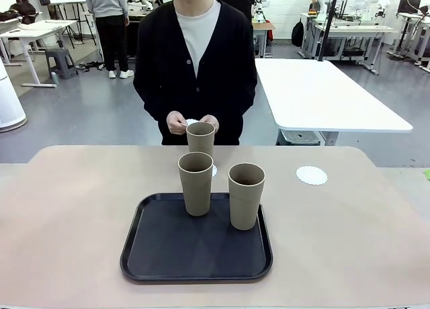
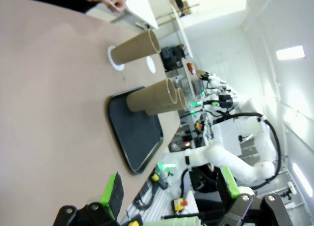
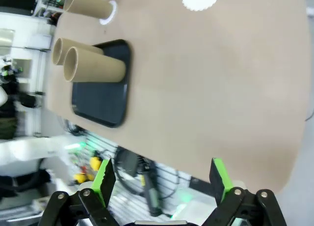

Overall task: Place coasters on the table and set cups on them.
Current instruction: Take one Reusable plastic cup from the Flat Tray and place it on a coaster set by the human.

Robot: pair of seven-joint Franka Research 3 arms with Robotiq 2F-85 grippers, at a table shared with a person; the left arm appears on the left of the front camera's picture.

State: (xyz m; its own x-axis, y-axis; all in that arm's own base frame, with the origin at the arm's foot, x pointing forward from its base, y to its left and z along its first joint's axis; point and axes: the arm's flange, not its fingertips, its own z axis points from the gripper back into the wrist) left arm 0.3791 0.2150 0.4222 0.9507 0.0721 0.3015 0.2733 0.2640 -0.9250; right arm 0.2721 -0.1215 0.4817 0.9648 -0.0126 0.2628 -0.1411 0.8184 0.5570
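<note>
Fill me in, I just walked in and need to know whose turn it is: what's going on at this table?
A person's hands hold what looks like a white coaster at the far edge of the table. One cup already stands on a coaster behind the black tray. Two more cups wait on the tray. A bare coaster lies to the right. The left gripper and right gripper hover with fingers open, holding nothing.

- Front view was bright, evenly lit from overhead; the cups threw faint shadows on the tray;
- Left wrist view carried glare from ceiling lights; lines bowed at edges;
- Right wrist view's background was washed pale.
</note>
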